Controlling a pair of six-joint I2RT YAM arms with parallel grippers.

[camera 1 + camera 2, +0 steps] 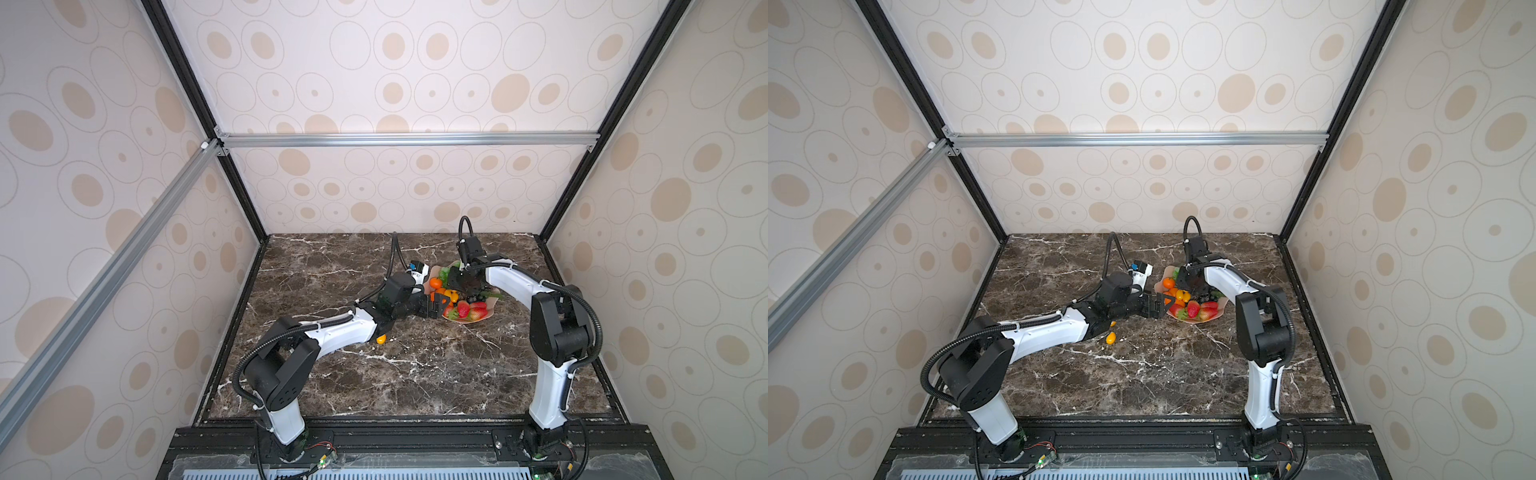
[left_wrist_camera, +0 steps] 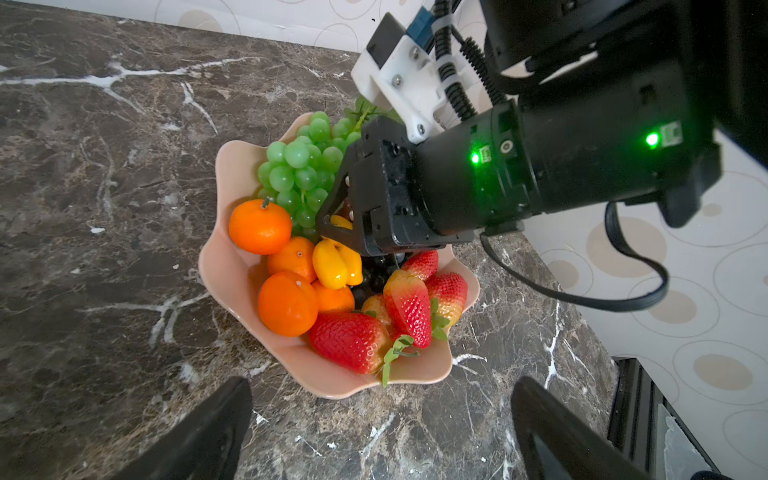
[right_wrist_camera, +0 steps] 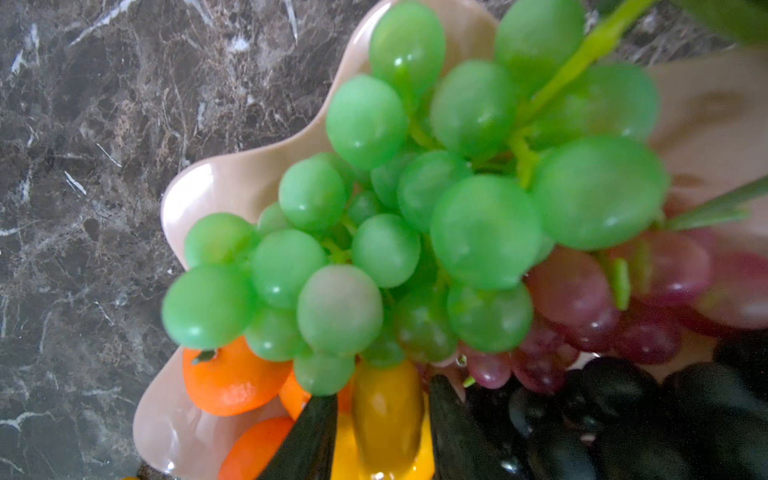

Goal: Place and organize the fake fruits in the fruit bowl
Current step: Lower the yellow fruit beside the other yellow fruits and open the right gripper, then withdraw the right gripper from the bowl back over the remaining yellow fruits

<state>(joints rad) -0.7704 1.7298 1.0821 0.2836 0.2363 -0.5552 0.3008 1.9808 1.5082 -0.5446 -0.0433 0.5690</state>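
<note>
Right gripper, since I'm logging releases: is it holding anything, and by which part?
Right gripper straddles a kumquat across its sides; grip cannot be told.

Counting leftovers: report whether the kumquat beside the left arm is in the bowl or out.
Out. In both top views the kumquat lies on the marble table, apart from the fruit bowl.

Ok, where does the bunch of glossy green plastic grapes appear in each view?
In a top view: green grape bunch, tiny, at the far side of the pale pink wavy bowl.
In a top view: same spot.
Left wrist: bunch partly hidden by the right arm.
Right wrist: bunch fills the middle, close up.
Shared landmark: the round orange tangerine beside it.
</note>
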